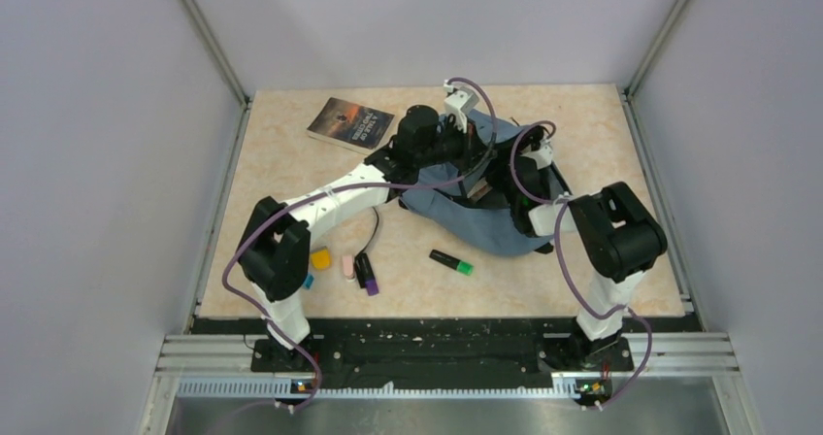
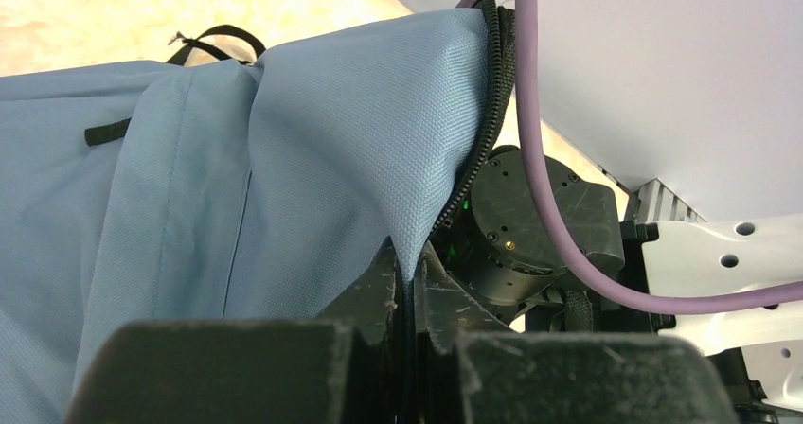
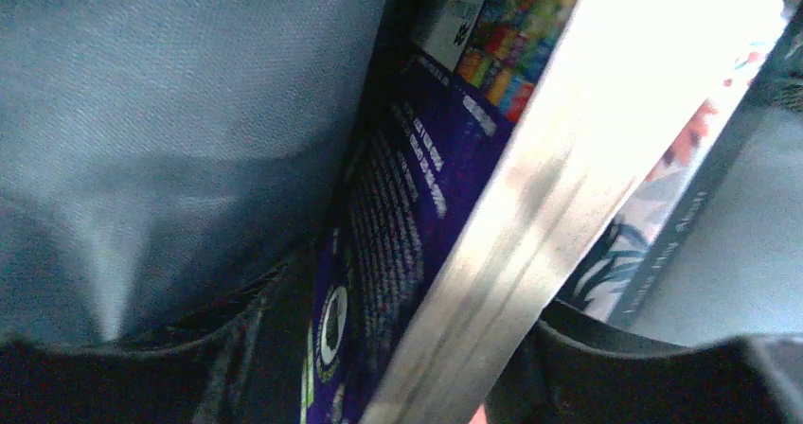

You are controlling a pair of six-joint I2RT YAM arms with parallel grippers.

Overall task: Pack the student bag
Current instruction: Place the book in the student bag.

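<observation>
far left, a paperback [image 1: 351,124] waits on the surface [image 1: 547,280], outside the student bag [image 1: 476,226], which lies mid-surface. your left tool [image 2: 407,287] is pinched tight on the bag's zipper edge [image 2: 478,131], lifting the mouth; hold it high and taut. your right tool [image 3: 417,372] straddles a purple book [image 3: 398,216] inside the bag; whether it grips, you cannot tell. seat that book flat beside the second book [image 3: 663,206] before backing out.

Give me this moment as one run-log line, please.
left jaws: shut on student bag | right jaws: around purple book inside bag, grip unclear
</observation>
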